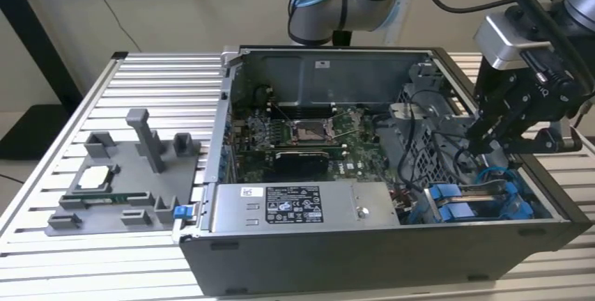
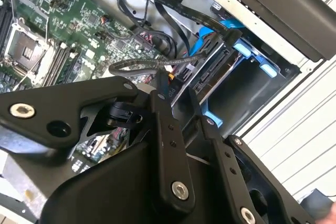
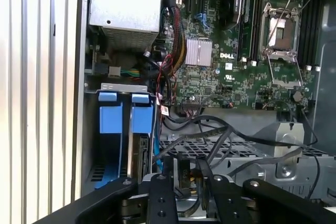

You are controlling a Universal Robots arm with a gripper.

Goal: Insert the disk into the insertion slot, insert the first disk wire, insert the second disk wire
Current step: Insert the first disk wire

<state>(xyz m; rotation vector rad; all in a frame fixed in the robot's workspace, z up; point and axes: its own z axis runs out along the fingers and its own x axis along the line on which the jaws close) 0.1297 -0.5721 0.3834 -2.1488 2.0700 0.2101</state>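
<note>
Disk [image 3: 142,156] seated in insertion slot [image 3: 111,124], claw [image 3: 185,167] open beside black wire connector [image 3: 182,178], computer case [image 1: 372,252] on slatted metal table [image 1: 139,71]

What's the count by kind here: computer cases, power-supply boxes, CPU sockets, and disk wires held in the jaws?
Computer case: 1
Power-supply box: 1
CPU socket: 1
Disk wire in the jaws: 0
Total: 3

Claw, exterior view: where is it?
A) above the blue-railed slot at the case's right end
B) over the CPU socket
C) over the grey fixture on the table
A: the claw hangs just above the blue-railed slot, at the exterior view's right end of the case.
</note>
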